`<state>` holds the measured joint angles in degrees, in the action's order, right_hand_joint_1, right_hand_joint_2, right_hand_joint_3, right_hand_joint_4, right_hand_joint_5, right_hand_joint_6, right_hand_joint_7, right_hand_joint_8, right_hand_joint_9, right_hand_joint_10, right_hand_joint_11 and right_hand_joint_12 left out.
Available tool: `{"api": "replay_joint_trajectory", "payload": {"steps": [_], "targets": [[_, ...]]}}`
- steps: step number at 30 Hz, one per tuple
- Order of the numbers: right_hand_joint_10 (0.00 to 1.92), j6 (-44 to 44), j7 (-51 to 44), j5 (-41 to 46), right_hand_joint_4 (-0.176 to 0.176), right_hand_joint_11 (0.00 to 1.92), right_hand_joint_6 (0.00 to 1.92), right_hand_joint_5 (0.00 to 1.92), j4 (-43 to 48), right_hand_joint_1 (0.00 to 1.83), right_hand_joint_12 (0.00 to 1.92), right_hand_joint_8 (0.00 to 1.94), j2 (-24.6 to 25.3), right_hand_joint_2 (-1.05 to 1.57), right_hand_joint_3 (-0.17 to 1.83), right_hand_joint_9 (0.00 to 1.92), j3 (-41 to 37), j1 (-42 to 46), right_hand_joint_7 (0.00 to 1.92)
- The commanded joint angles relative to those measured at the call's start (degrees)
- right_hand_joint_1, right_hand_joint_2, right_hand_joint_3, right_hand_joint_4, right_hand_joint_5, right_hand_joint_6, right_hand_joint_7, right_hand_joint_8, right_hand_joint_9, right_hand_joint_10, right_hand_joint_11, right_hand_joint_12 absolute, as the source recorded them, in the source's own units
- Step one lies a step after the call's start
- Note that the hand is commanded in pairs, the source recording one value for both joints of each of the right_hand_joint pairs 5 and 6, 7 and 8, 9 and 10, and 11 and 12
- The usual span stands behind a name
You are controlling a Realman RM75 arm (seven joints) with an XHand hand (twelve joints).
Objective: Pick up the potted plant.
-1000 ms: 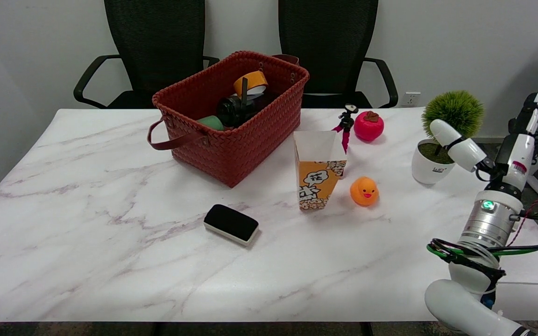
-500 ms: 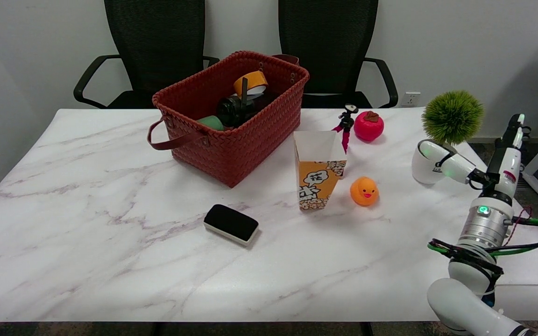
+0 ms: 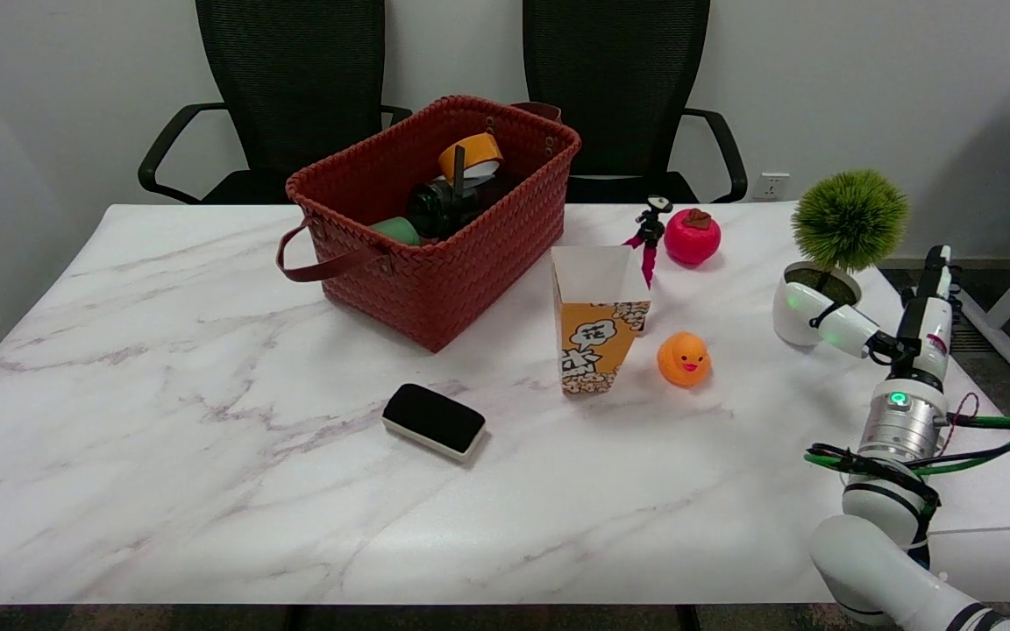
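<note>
Potted plant (image 3: 823, 263) nr table's (image 3: 207, 421) rt edge; right hand (image 3: 895, 324) beside pot, fingers spread, nothing held.

A single head camera sits above the near edge of the marble table (image 3: 207, 491), looking down and across it toward two black chairs (image 3: 295, 88) against the far wall.

White marble worktop (image 3: 207, 473). Red woven basket (image 3: 435, 254) at 11 o'clock of centre; popcorn box (image 3: 594, 320) centre; black eraser (image 3: 433, 421) at 7; orange duck (image 3: 683, 359) just right of box; red fruit toy (image 3: 692, 237) and small tripod (image 3: 648, 232) at 1; potted plant (image 3: 825, 263) at 3.
</note>
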<state>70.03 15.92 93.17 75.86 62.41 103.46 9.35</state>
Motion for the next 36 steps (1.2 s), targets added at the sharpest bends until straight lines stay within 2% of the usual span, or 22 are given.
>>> {"api": "replay_joint_trajectory", "payload": {"steps": [1,22,36], "targets": [[0.03,-10.5,4.7,2.4,0.000,0.16,0.00,0.00,-7.0,1.01,0.16,0.00,-1.0,0.50,-0.17,0.03,-2.6,-3.3,0.00],[0.03,-19.4,8.3,2.5,0.000,0.14,0.00,0.00,-16.0,0.98,0.14,0.00,-2.9,0.55,-0.17,0.03,-1.5,-10.4,0.00],[0.02,-20.4,11.5,2.5,0.000,0.13,0.00,0.00,-20.4,0.97,0.13,0.00,-3.2,0.55,-0.17,0.02,1.4,-13.1,0.00]]}}
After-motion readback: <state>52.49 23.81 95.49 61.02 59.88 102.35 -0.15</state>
